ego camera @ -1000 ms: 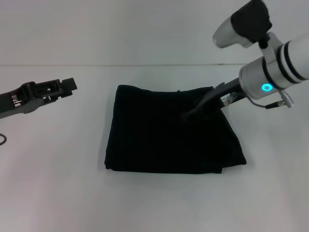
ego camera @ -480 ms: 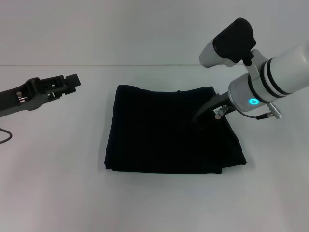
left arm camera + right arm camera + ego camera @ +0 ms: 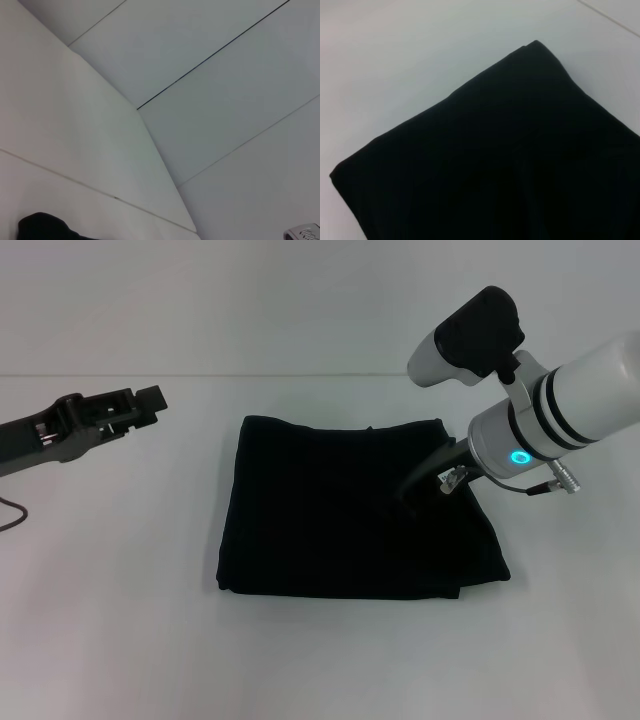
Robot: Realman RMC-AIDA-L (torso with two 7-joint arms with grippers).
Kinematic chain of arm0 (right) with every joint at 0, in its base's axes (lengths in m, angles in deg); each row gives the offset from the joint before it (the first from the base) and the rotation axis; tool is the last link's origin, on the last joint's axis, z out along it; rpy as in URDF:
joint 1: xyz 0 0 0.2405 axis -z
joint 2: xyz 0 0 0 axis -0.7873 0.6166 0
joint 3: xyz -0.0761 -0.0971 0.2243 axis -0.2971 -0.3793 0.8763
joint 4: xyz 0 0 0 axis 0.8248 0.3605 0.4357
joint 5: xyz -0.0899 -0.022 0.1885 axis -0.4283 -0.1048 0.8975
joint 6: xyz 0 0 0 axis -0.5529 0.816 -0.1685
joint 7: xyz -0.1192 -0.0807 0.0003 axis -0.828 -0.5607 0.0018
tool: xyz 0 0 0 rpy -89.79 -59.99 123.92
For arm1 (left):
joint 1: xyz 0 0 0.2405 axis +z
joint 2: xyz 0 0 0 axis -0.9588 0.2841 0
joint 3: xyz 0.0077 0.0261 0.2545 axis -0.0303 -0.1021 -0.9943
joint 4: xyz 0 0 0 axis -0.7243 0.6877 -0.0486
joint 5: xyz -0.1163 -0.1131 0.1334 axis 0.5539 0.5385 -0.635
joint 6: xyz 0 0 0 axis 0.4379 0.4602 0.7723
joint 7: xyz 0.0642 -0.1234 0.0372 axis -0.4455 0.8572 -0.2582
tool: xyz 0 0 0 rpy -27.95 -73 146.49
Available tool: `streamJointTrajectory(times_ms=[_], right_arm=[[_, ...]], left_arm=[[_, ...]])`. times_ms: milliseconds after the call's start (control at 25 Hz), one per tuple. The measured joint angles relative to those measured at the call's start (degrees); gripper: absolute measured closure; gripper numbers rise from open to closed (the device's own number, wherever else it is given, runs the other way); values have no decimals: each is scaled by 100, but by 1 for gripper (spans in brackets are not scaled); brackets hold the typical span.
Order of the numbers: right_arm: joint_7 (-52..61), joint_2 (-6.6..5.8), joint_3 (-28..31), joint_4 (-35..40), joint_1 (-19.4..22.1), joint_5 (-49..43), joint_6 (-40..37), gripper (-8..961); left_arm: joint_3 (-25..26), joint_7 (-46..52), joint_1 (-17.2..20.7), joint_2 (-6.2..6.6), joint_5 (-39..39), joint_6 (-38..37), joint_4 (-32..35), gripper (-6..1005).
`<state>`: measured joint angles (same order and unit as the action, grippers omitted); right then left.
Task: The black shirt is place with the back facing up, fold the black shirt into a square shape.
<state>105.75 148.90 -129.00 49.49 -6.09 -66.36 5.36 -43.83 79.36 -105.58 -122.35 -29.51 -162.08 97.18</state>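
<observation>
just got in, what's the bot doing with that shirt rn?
The black shirt lies on the white table, already folded into a rough square. The right gripper is over the shirt's right part, near its far edge; whether it grips fabric can't be made out. The left gripper is off to the left, clear of the shirt and holding nothing.

Right gripper (image 3: 408, 492): dark fingers merge with the black shirt (image 3: 340, 515) in head view, so can't tell whether they touch the fabric, or whether they're spread or closed; right wrist view shows no fingers. Shirt (image 3: 505, 160) is cut off by two edges of the right wrist frame; any lettering is hidden in the folds. Left gripper (image 3: 150, 402): finger gap too small to read, arm cut off at head view's left edge.
</observation>
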Motion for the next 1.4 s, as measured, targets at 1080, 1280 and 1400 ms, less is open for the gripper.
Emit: streamJointTrajectory(times_ms=[1080,1280,1400], right_arm=[[1750,-56,40,2196,1053,-692,-362,942],[1935,-78,63,2137,1117,-955,-159,930],[2102,-52,59,1760,1037,-1216,222,911]], left_arm=[[8,-36,-1,24,71,134,-140,609],[2,-41,-39,23,131,180,-141,610],[-1,-42,-52,23,148,180,-176,610]])
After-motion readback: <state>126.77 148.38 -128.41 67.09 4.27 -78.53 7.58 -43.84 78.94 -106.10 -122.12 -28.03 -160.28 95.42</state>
